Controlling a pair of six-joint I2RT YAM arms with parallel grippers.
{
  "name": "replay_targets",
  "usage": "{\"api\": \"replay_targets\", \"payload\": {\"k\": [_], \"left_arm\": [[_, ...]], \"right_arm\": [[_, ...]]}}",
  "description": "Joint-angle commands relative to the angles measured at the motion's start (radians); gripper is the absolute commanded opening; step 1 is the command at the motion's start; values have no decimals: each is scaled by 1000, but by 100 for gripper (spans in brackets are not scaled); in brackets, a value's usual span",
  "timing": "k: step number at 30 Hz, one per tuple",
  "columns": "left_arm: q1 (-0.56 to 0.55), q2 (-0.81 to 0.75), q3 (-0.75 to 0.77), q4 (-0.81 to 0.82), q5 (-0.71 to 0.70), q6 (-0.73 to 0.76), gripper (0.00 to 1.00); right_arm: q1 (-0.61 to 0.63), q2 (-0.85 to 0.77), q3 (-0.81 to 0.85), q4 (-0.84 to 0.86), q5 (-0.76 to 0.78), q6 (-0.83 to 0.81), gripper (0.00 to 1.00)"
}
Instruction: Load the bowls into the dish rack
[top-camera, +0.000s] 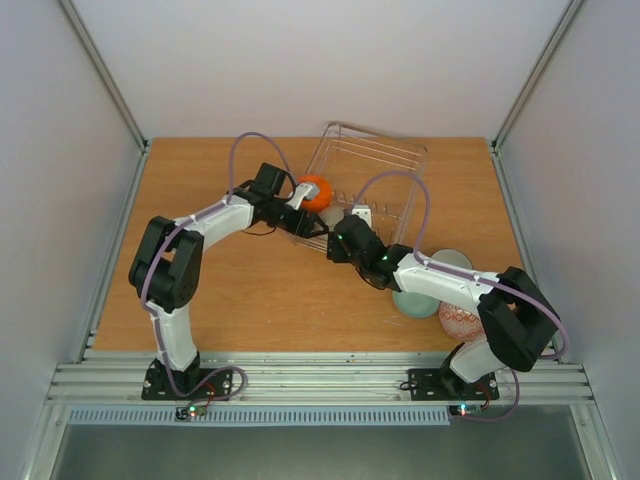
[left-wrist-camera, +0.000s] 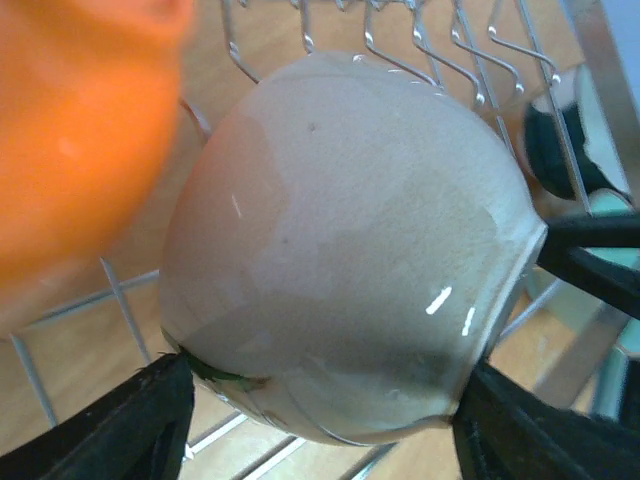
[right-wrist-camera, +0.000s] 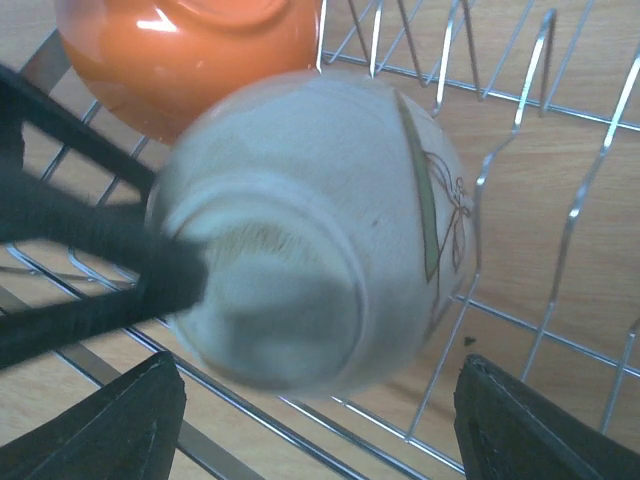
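Left wrist: the left tool (left-wrist-camera: 325, 380) is open at a white bowl (left-wrist-camera: 350, 250) in the dish rack (left-wrist-camera: 110, 289), beside the orange bowl (left-wrist-camera: 80, 140). This looks like mid-loading; next it should adjust the bowl or back away.

Right wrist: the right tool (right-wrist-camera: 320, 365) is spread and holds nothing.

Top: the rack sits at the far edge of the wooden tabletop (top-camera: 250, 290), inside white walls (top-camera: 300, 60).
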Motion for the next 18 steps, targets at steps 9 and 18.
{"api": "replay_targets", "payload": {"k": [9, 18], "left_arm": [[-35, 61, -112, -169, 409, 41, 32], [-34, 8, -133, -141, 373, 42, 13]], "right_arm": [[10, -90, -56, -88, 18, 31, 73], [10, -128, -65, -97, 21, 26, 73]]}}
